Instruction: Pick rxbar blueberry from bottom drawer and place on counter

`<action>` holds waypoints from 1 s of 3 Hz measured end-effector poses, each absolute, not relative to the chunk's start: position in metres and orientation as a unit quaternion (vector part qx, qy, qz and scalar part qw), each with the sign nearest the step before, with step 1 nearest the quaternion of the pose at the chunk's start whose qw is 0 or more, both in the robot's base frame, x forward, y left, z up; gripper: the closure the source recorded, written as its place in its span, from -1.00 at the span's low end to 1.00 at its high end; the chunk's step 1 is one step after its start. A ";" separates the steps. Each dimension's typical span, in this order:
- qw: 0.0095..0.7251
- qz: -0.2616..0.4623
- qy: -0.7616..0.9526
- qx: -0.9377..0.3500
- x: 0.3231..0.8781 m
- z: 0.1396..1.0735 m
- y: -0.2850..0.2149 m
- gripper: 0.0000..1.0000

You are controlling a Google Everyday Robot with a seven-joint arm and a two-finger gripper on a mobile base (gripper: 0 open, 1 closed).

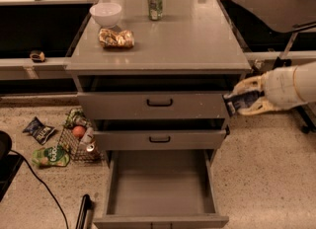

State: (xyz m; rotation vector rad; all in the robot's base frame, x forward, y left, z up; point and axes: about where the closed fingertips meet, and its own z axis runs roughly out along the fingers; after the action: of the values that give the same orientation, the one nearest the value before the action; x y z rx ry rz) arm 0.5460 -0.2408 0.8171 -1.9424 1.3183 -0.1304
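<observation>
My gripper (pixel 243 100) is at the right of the cabinet, level with the top drawer front, and is shut on the rxbar blueberry (pixel 241 101), a dark navy bar with pale print held between the cream fingers (pixel 254 85). The bar is in the air, beside the cabinet's right edge and below the counter (pixel 192 38). The bottom drawer (pixel 160 186) is pulled fully open and its grey tray shows nothing inside.
On the counter stand a white bowl (pixel 105 13), a golden-brown snack bag (pixel 116 38) and a green can (pixel 155 3). The two upper drawers are closed. A wire basket (pixel 78 141) and snack bags lie on the floor at left. A black panel (pixel 276 8) is at upper right.
</observation>
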 end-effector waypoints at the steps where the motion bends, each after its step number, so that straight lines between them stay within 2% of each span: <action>1: 0.401 -0.090 0.482 -0.774 0.582 0.890 -0.219 1.00; 3: 0.409 -0.097 0.475 -0.773 0.589 0.902 -0.214 1.00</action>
State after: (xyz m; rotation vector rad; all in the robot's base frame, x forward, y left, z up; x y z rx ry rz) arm 0.5890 -0.2143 0.9015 -1.9467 1.1971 -0.2435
